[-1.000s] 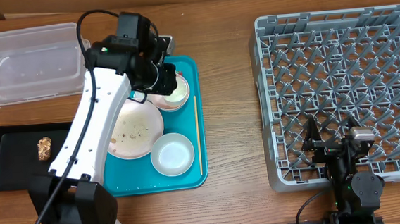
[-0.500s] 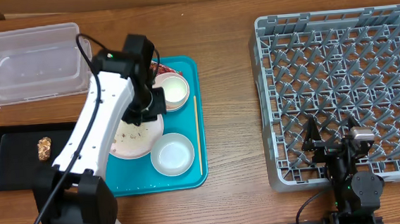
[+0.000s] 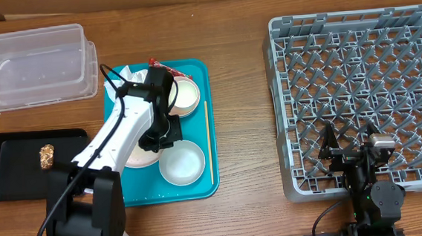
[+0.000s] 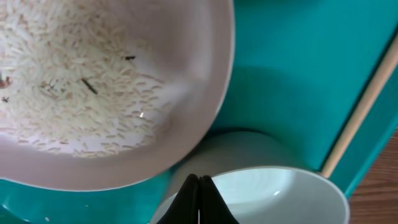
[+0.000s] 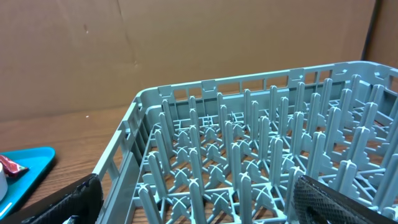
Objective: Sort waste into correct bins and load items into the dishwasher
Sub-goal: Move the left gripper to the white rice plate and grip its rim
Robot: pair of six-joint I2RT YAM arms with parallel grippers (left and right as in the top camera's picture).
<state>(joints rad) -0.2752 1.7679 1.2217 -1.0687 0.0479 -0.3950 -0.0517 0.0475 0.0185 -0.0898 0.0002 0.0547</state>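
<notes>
My left gripper [image 3: 165, 137] hangs low over the teal tray, between the large plate [image 3: 133, 155] and a small bowl [image 3: 182, 164]. In the left wrist view its fingertips [image 4: 199, 198] are pressed together with nothing between them, just over the near rim of the empty bowl [image 4: 273, 194]. The plate [image 4: 93, 81] carries scattered rice crumbs. A second bowl [image 3: 185, 95], a crumpled napkin [image 3: 129, 74] and a red wrapper [image 3: 164, 65] lie at the tray's back. My right gripper [image 3: 351, 149] stands open over the front edge of the grey dish rack [image 3: 361, 85], its fingers [image 5: 336, 199] wide apart above the pegs [image 5: 249, 155].
The clear tub [image 3: 32, 65] sits at the back left. A black tray [image 3: 6, 173] at the front left holds a brown scrap [image 3: 47, 155]. A wooden chopstick [image 3: 207, 140] lies along the right side of the teal tray [image 3: 201, 186].
The left arm swung from the tray's back toward its front, and its gripper closed. It now sits between the plate and the front bowl. The right arm has not moved.
</notes>
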